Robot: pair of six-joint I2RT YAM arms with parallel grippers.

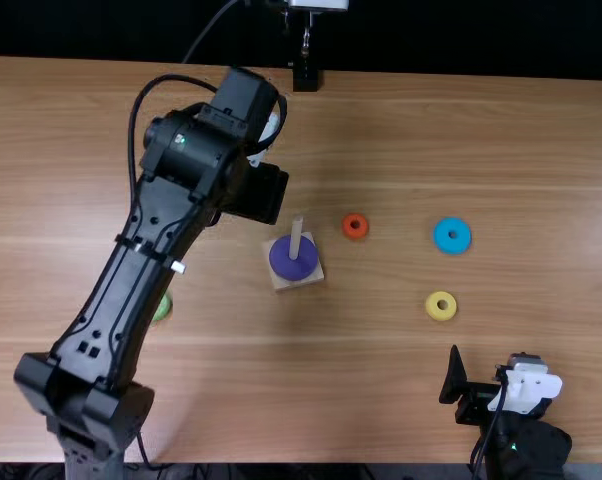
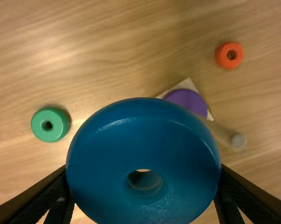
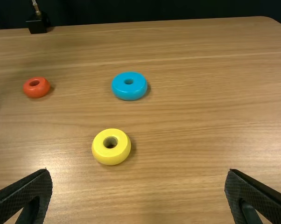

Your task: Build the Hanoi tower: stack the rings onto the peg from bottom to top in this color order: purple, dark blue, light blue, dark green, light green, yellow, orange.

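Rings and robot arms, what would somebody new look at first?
Probably the big dark blue ring, held in the left tool right in front of the left wrist view. In the top view, the long black left arm stands out over the table, left of the purple ring around the peg. The bright light blue ring lies farther right.
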